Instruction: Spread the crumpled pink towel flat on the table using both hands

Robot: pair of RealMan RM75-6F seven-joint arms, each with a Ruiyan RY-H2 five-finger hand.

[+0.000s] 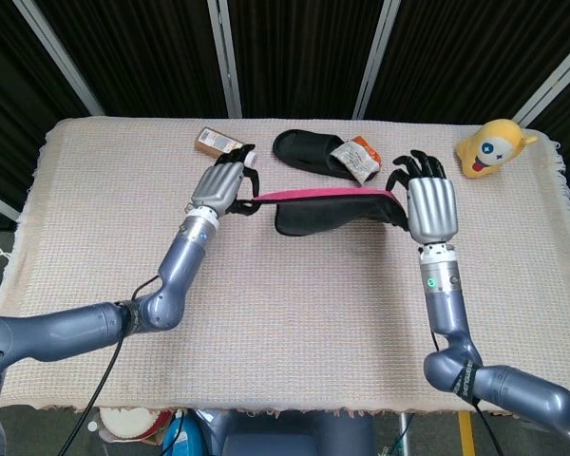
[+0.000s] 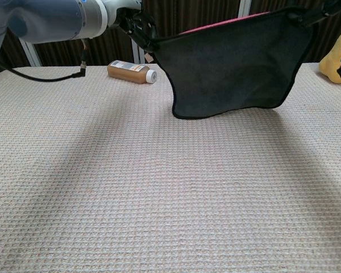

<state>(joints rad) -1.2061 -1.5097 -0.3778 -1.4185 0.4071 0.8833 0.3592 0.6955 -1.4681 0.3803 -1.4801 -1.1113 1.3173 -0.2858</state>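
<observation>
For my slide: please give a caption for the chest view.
Both hands hold the towel stretched above the table.

Dark towel (image 2: 230, 71) with pink upper edge, stretched between left robot hand (image 2: 137, 24) and the frame's right edge.

Two blue-grey metallic arms with silver-backed hands

Left hand (image 1: 223, 180) and right hand (image 1: 429, 201) are fitted with black fingers — a green light is seen on the right wrist, a black cable along the left arm.

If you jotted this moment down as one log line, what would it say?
left hand: holds towel corner | right hand: holds other corner | towel: stretched between hands, lower edge at table, not yet flat
</observation>
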